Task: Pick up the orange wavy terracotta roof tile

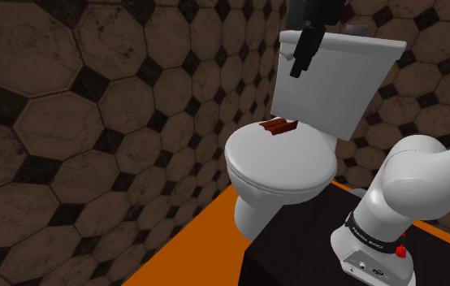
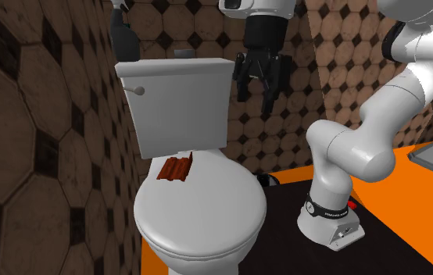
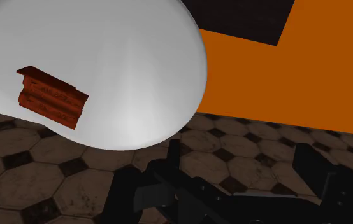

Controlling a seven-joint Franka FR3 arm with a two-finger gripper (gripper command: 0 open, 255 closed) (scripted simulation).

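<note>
While the all-black two-finger gripper (image 2: 256,101) hangs high beside the white toilet tank (image 2: 180,105) with its fingers apart and nothing between them, the rust-red wavy roof tile (image 2: 175,168) lies flat on the closed white toilet lid (image 2: 207,207), at the lid's far end just in front of the tank. In the second exterior view the tile sits lower than the gripper and to its left, so the coming move looks like a sideways shift over the lid together with a long descent. The wrist view bears this out: the open gripper (image 3: 242,159) looks down on brown patterned floor tiling (image 3: 35,172), and the tile (image 3: 51,97) lies off to one side, on the white lid. The tile's long side runs aslant to the line between the fingers there, so I judge the wrist will need a turn before they can close across its narrow width. In the shoulder view the gripper (image 1: 299,69) hovers before the tank, above the tile (image 1: 279,126).
</note>
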